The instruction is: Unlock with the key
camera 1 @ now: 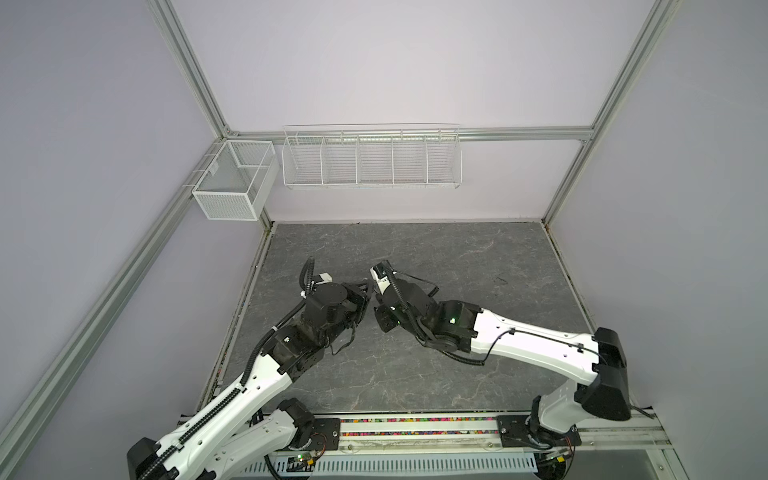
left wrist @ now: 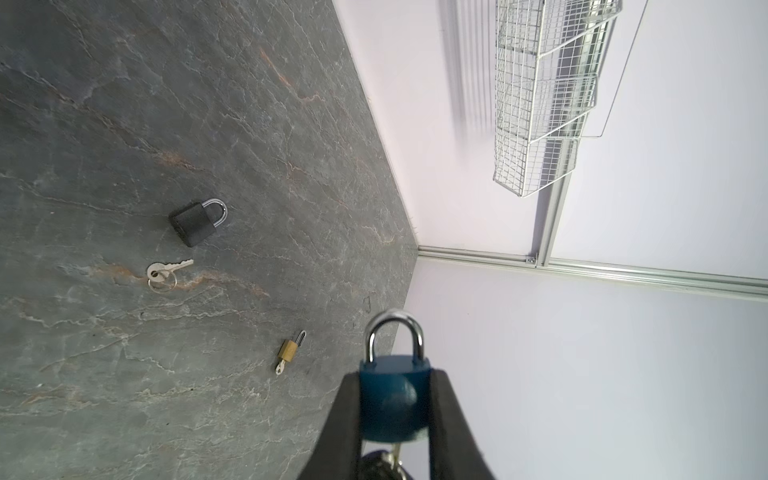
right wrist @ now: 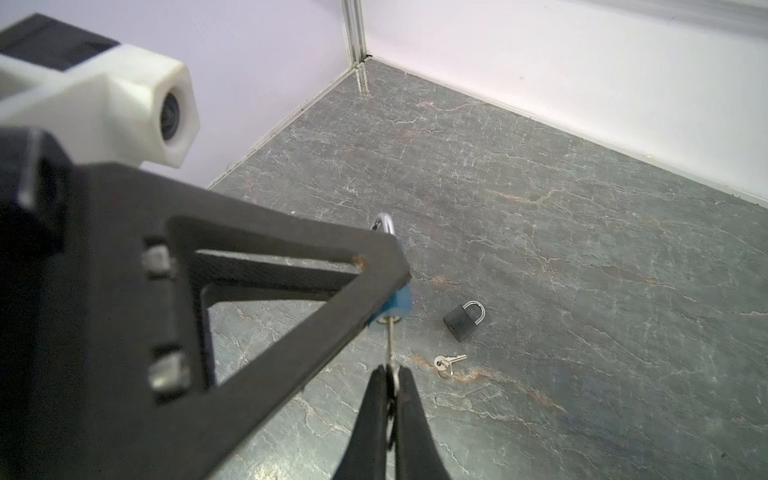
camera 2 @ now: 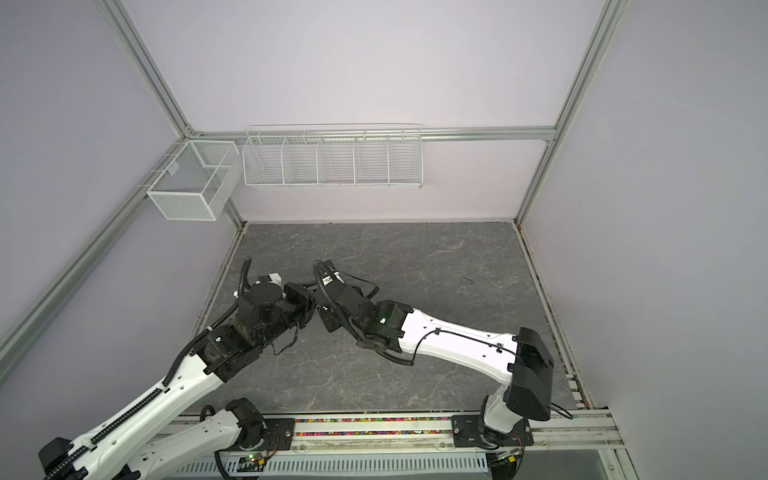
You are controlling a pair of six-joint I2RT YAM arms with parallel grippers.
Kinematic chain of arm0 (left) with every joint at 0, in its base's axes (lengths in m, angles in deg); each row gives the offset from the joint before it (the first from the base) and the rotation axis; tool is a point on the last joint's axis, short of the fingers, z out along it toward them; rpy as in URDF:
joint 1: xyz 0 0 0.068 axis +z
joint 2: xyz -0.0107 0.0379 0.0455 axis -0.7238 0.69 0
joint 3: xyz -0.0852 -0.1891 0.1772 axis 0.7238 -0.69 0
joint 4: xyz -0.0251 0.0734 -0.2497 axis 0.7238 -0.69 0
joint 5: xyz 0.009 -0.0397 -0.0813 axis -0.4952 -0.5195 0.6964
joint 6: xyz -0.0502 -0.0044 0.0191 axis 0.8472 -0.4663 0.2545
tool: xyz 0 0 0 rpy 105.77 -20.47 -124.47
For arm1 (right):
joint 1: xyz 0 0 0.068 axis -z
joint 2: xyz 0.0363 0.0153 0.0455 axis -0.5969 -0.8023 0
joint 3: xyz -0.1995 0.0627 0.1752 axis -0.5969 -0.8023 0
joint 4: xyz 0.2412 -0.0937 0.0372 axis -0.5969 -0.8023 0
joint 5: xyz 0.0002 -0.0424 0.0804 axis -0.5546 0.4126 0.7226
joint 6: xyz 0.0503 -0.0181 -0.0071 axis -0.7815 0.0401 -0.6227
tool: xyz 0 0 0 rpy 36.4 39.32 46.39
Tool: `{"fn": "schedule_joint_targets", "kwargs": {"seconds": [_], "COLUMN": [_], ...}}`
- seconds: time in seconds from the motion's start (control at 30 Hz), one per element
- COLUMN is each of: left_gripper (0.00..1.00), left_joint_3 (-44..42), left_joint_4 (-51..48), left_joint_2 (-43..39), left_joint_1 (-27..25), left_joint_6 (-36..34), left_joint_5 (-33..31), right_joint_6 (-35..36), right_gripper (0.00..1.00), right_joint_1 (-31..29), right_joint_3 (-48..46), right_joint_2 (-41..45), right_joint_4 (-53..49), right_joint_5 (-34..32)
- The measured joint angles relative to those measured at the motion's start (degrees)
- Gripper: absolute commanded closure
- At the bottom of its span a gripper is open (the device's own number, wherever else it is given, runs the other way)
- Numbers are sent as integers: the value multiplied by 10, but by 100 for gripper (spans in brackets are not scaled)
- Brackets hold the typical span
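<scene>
Right wrist view shows me the key (right wrist: 389, 340) seated in the blue padlock (left wrist: 392, 399), my right tool (right wrist: 392, 374) pinched shut on it and my left tool (left wrist: 395, 376) clamped around the lock body above the grey veined tabletop (right wrist: 582, 249) — shackle (left wrist: 394, 316) not yet sprung, so the turn remains — pale walls all round.

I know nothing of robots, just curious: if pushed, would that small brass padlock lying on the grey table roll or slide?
The small brass padlock would probably slide rather than roll: its body looks boxy and flat-sided. Being metal, it is likely heavy for its size. The small silver key seemingly stuck in its base might snag.
</scene>
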Motion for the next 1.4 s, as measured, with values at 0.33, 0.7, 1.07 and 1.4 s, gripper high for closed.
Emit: {"fn": "schedule_joint_targets", "kwargs": {"seconds": [0.33,0.7,1.07,1.4], "left_gripper": [100,100,100,100], "left_joint_3": [-12,-2,43,43], "left_joint_4": [34,-6,-42,-94], "left_joint_2": [3,5,35,36], "left_joint_1": [5,7,7,12], "left_joint_6": [-22,-5,23,46], "left_joint_5": [-9,20,13,-48], "right_joint_6": [-136,-25,-39,-92], "right_gripper": [93,94,94,93], "right_joint_1": [63,10,32,60], "right_joint_3": [-17,-18,26,74], "right_joint_2": [14,19,11,-47], "right_joint_4": [37,-10,-61,-77], "right_joint_5": [179,23,57,161]}}
